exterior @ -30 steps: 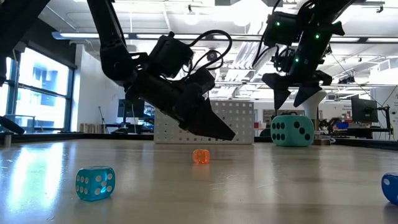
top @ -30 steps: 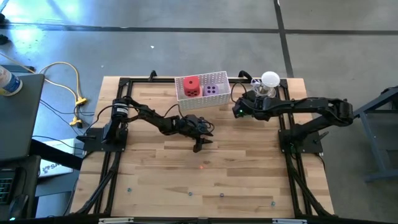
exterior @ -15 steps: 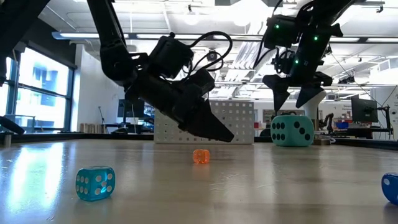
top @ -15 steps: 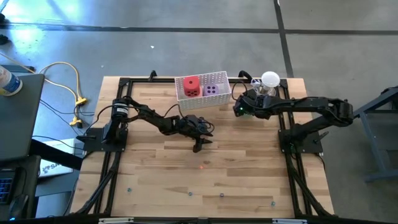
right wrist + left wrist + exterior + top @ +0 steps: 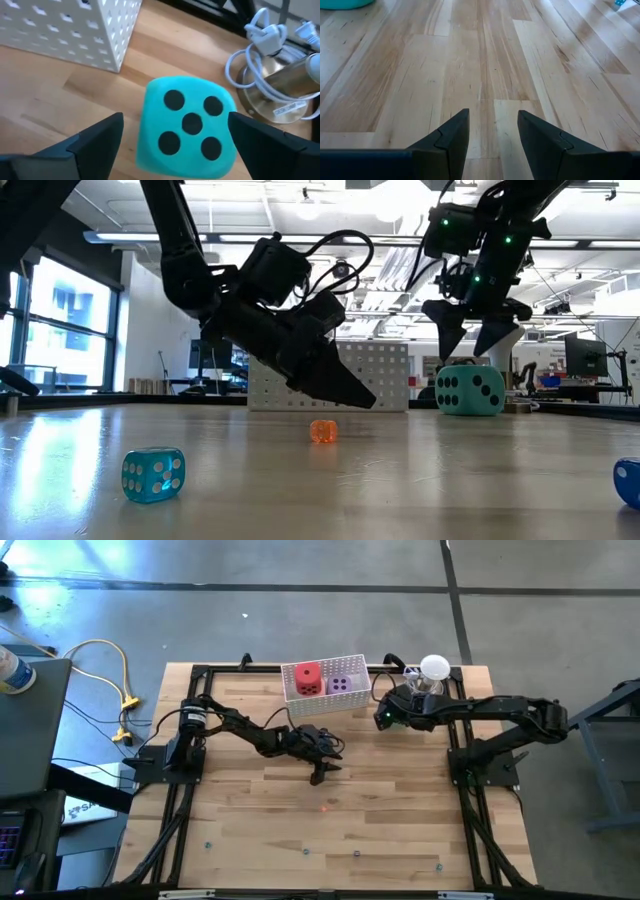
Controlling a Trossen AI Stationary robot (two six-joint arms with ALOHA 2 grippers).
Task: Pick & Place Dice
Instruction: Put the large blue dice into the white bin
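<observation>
A wooden table (image 5: 400, 830) seen from above carries two dark robot arms inside a black frame. The right gripper (image 5: 172, 137) hangs directly above the teal-green die (image 5: 187, 127), its jaws spread wide, one finger to each side of the die and clear of it, grasping nothing. The die rests on the table with its five-pip face turned up toward the jaws. Just beyond the jaws on one side stands a white perforated basket (image 5: 65, 30), and on the other side a brass-coloured lamp base (image 5: 285, 82) wrapped with white cable. From above, the basket (image 5: 325, 703) holds the red die (image 5: 307, 678) and the purple die (image 5: 344, 677) side by side. The left gripper (image 5: 492, 137) hovers over bare wood near the table's middle, its jaws parted by a narrow gap and empty. In the low view, a small orange translucent die (image 5: 322, 431) lies on the table below and a little nearer the camera than the left gripper's tips, and a small blue translucent die (image 5: 153, 474) sits nearer still.
</observation>
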